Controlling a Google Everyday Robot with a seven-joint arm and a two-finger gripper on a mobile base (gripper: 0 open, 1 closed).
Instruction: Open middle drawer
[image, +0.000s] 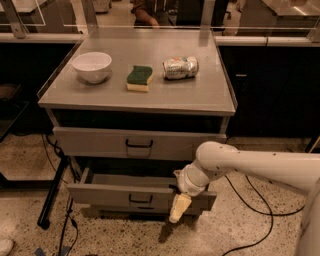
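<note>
1. Speckled floor (30, 160) and dark counters surround a grey cabinet (200, 95) in the one camera view. On its top are a white bowl (92, 65), a green sponge (139, 77) and a can (180, 67) lying on its side.
2. The middle drawer (100, 196) sits under the upper drawer (90, 141). It is already pulled out toward you, with its grey tray showing behind the front, so the opening looks mostly done.
3. The gripper (178, 209) hangs pointing down in front of that drawer's front. It is near the black handle (141, 200) but not on it, and it carries nothing visible.
4. You cannot tell whether the gripper is spread or closed, because only one cream wedge shows.
5. The drawer front lies right behind the gripper tip. The handle is beside it, toward the bowl's side, at about the same height. You cannot tell whether the tip touches the front.
6. Risk: any forward drift of the arm (250, 167) would shove the drawer back in.
7. Risk: a sideways pull-away could snag the front's near corner and skew the drawer.
8. Risk: the cable (250, 220) on the floor lies under the arm, so watch it if the base moves.
</note>
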